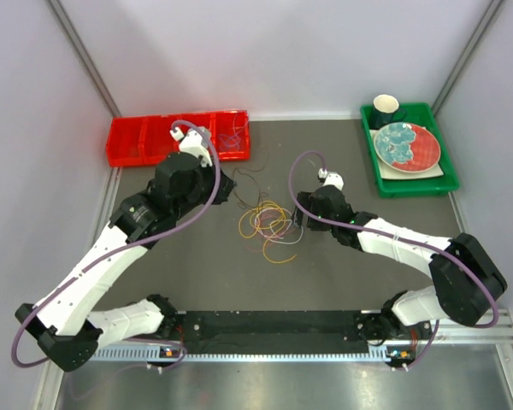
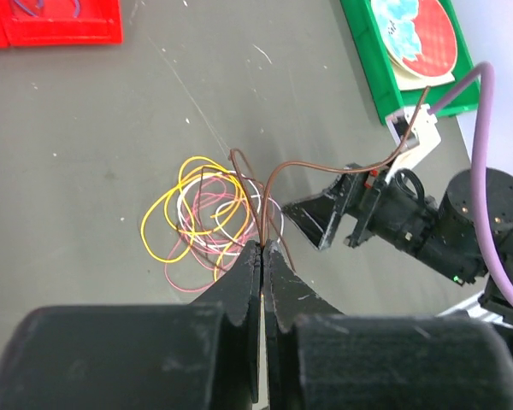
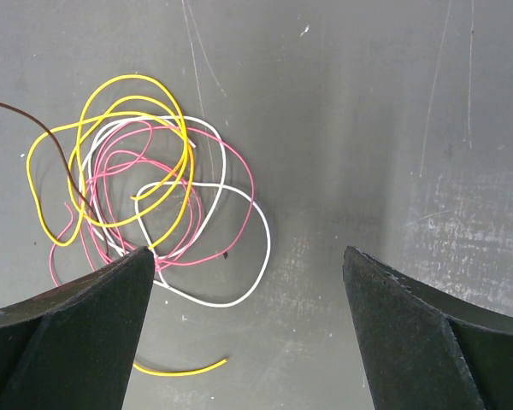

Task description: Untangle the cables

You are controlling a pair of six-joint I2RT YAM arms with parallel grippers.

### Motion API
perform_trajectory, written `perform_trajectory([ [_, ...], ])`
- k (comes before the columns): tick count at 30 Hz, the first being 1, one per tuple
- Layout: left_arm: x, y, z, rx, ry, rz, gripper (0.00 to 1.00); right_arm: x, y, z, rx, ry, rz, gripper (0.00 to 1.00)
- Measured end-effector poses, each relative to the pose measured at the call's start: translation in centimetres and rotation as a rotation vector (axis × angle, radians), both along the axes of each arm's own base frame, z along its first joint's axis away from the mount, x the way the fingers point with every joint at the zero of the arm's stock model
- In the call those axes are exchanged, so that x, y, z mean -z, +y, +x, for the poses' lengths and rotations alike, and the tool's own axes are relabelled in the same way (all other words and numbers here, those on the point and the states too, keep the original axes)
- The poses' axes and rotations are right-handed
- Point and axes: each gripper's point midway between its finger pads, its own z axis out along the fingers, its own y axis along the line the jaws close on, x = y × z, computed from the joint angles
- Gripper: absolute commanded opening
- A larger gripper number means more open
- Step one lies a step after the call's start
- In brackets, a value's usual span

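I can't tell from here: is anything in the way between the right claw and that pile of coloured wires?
Nothing visible does. The right gripper is open over the table, with the cables lying right beside one finger. The left gripper, shut on a brown cable, is off to one side.

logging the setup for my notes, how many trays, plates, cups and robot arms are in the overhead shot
trays: 2 (red tray, green tray)
plates: 1 (plate)
cups: 1 (cup)
robot arms: 2 (left arm, right arm)
total: 6
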Motion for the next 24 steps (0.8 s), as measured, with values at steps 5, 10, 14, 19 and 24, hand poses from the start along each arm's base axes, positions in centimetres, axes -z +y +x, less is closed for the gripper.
perform_trajectory([
  [5, 1.6, 0.0, -0.4, 0.009, 0.032, 0.008, 0.44, 0.0, 0.0, 0.0, 0.0, 0.0, 0.0, 0.9],
  [10, 8.3, 0.4, -1.7, 0.0, 0.175, 0.055, 0.94, -0.1, 0.0, 0.0, 0.001, -0.004, 0.003, 0.9],
  [14, 14.9, 1.4, -3.8, -0.005, 0.326, 0.126, 0.95, -1.2, -0.1, -0.1, 0.0, -0.034, 0.028, 0.89],
  [19, 16.8, 3.2, -5.0, -0.042, 0.374, 0.187, 0.95, -3.2, 0.5, -0.9, -0.041, -0.084, 0.105, 0.84],
  [24, 15.2, 5.7, -4.8, -0.125, 0.323, 0.246, 0.95, -3.6, 4.0, -3.6, -0.183, -0.067, 0.128, 0.85],
])
